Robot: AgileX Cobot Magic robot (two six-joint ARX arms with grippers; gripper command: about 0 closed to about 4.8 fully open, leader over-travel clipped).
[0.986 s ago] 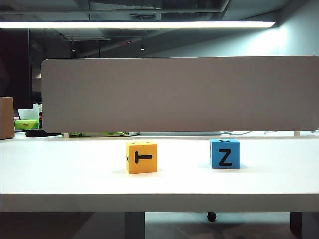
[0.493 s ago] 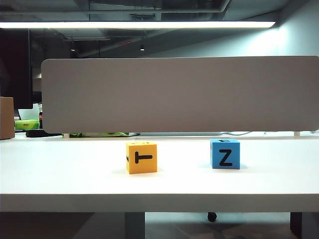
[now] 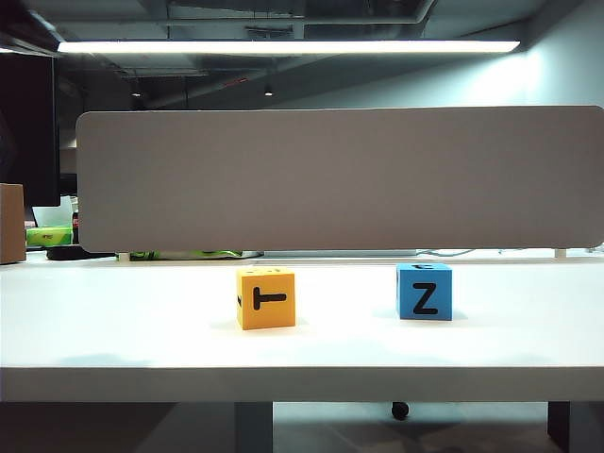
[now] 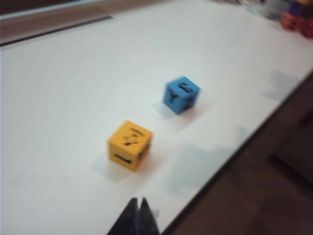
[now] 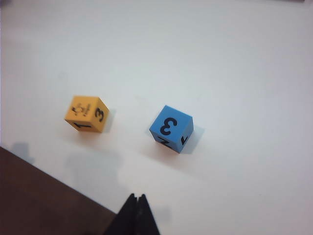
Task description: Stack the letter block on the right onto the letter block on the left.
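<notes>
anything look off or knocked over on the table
Nothing stands out. The yellow block and blue block both sit flat and apart on the white table. The left gripper and right gripper are shut above the table's near edge, touching neither block.

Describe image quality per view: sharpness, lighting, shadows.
Exterior view: sharp, ceiling strip light glaring, faint shadows at the table front. Left wrist view: soft blur, orange block markings smeared, left end effector shut. Right wrist view: clearer, blue block legible, right end effector shut.
</notes>
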